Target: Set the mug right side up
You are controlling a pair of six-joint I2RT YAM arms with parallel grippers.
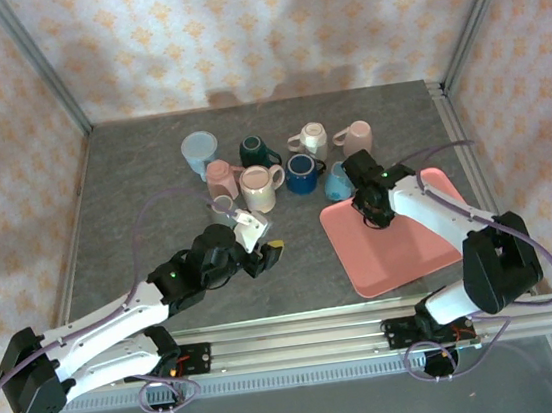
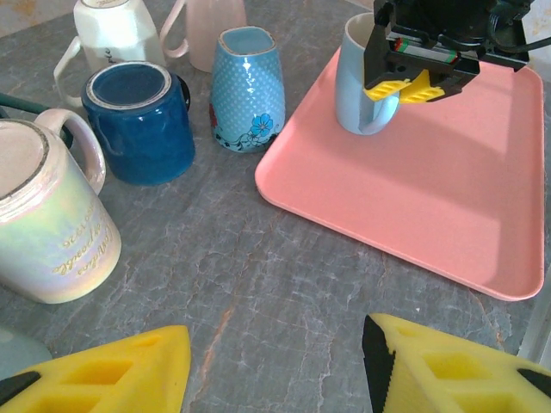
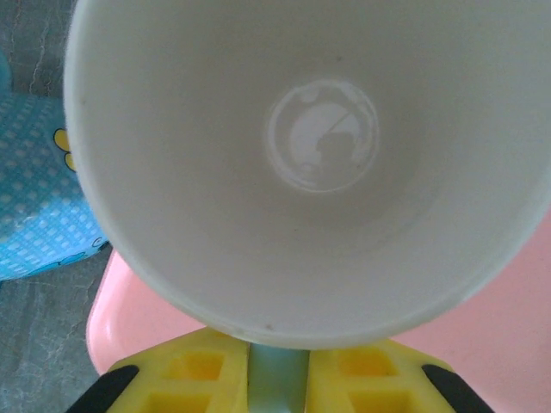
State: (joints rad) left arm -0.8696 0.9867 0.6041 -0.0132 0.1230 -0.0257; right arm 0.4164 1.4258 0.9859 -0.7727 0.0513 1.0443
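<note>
A light blue mug [image 2: 357, 82] with a white inside [image 3: 318, 155] stands upright, mouth up, on the far left part of the pink tray [image 2: 448, 189]. My right gripper [image 3: 277, 374] comes down on it from above, its yellow fingers [image 2: 386, 89] shut on the mug's handle. From overhead that gripper [image 1: 369, 207] covers the mug at the tray's [image 1: 401, 241] left back corner. Over bare table left of the tray, my left gripper [image 2: 275, 370] hangs open and holds nothing; from overhead the left gripper [image 1: 263, 240] sits near the table's middle.
Several other mugs crowd the table behind and left of the tray: a dotted blue one [image 2: 245, 86], a dark blue one [image 2: 142, 120], a cream one [image 2: 47, 224], a white one [image 2: 108, 30]. Metal frame rails [image 1: 459, 134] edge the table.
</note>
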